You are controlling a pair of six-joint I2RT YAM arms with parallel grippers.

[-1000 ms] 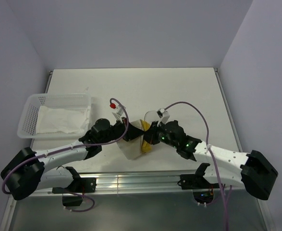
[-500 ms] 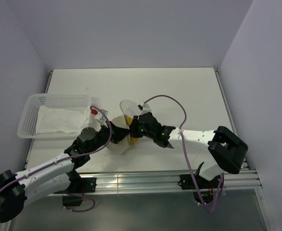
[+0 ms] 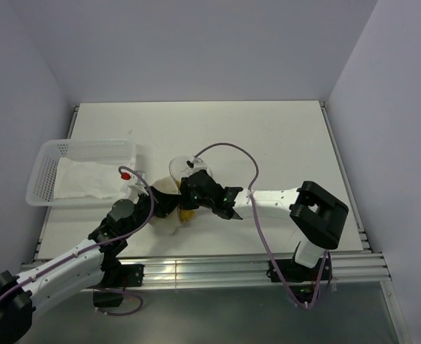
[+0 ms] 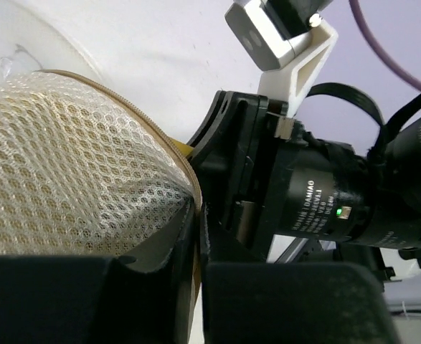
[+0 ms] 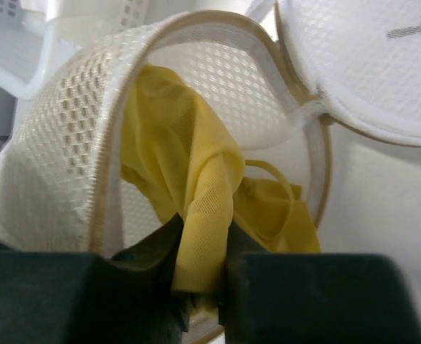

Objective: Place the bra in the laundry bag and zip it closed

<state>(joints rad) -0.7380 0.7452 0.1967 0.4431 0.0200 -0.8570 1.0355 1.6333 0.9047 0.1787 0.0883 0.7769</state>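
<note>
The laundry bag [image 5: 74, 136] lies on its side on the desk [image 3: 267, 143], its mouth toward the right claw [image 5: 199, 287] and its round lid [image 5: 368, 64] swung open just beside the rim. The bra [image 5: 196, 193] is only partly in. Most of its yellow fabric sits inside the mouth, but one fold runs out over the rim into the right claw, which is clamped on it, and a thin strap loops inside the zipper edge on the lid side. The left claw [image 4: 198, 236] is at the bag's opposite wall, its fingers nearly together with the brownish rim apparently nipped between them. The main risk is that the soft fabric clings to the right claw as it lets go and backs away, so the bra comes out of the bag with it. A strap pulled across the zipper track would probably jam the slider or get caught in the teeth. The left claw's hold on the rim looks thin. If it slips, the mesh mouth would sag shut, or the light bag would slide across the desk under a push. The right arm's wrist is also tight against the bag beside the left claw, so a careless reach could knock the two together.
</note>
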